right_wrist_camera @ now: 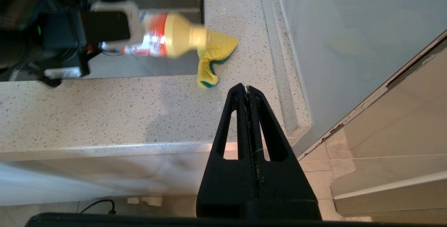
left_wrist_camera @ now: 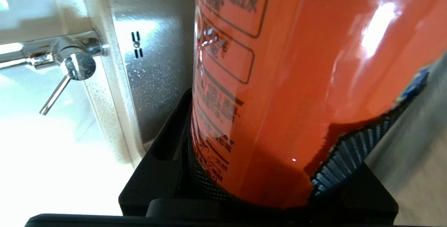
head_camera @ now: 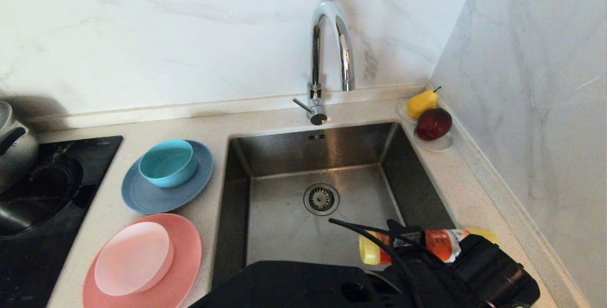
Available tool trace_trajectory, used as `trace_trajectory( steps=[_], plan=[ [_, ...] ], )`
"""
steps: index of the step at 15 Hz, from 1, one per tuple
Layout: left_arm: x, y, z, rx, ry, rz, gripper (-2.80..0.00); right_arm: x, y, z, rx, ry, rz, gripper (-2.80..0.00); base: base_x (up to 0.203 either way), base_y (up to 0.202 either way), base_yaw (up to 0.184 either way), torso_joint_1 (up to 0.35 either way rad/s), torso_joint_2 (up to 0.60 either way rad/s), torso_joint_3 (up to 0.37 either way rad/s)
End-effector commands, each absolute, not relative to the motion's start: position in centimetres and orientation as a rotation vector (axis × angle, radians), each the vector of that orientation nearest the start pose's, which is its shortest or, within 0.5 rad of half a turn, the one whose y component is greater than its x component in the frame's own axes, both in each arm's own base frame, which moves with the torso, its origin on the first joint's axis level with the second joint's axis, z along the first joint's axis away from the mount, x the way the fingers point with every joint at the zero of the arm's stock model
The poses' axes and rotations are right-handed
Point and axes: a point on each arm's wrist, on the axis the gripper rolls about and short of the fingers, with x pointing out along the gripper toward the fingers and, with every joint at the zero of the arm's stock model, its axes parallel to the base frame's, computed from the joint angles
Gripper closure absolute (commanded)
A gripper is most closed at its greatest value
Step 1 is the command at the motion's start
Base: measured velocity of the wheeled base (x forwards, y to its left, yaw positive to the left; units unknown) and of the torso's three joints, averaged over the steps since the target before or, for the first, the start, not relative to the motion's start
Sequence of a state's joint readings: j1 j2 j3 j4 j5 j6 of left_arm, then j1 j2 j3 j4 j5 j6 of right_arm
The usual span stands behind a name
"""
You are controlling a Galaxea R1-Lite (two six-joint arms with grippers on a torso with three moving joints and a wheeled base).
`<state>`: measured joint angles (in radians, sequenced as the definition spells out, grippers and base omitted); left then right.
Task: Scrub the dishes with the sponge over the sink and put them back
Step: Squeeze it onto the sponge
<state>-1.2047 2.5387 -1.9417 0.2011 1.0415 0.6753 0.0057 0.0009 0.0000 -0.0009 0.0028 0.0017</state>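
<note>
Left tool point(head_camera: 408, 246) grips your detergent bottle point(head_camera: 427, 246) sideways over the sink point(head_camera: 284, 213), near-right corner. Sponge point(right_wrist_camera: 213, 57) lies just beyond on the worktop point(right_wrist_camera: 104, 115). Dishes point(head_camera: 166, 175) wait stacked left, unscrubbed; right tool point(right_wrist_camera: 247, 89) parked, closed.

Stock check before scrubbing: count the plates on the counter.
2 left of the sink: grey-blue plate under the teal bowl, salmon-pink plate under the pale pink bowl. None seem hidden.

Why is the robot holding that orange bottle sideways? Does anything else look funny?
The left gripper grips the detergent bottle sideways over the sink, not the sponge, which lies crumpled on the counter by the sink's edge. The dishes sit neatly stacked.
</note>
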Motion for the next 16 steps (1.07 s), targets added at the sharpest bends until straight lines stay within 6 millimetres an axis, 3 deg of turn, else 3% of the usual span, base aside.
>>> trace_trajectory(
  steps=[1,16],
  plan=[
    [19.7,-45.7,7.2,1.382,0.288,-0.267,0.00,-2.3,0.0,7.6,0.002,0.000,0.009,0.00,0.000,0.000,0.000,0.000,0.00,0.000],
    [19.8,-45.8,5.7,1.427,0.308,-0.275,0.00,-2.3,0.0,7.6,0.002,0.000,0.009,0.00,0.000,0.000,0.000,0.000,0.00,0.000]
  ],
)
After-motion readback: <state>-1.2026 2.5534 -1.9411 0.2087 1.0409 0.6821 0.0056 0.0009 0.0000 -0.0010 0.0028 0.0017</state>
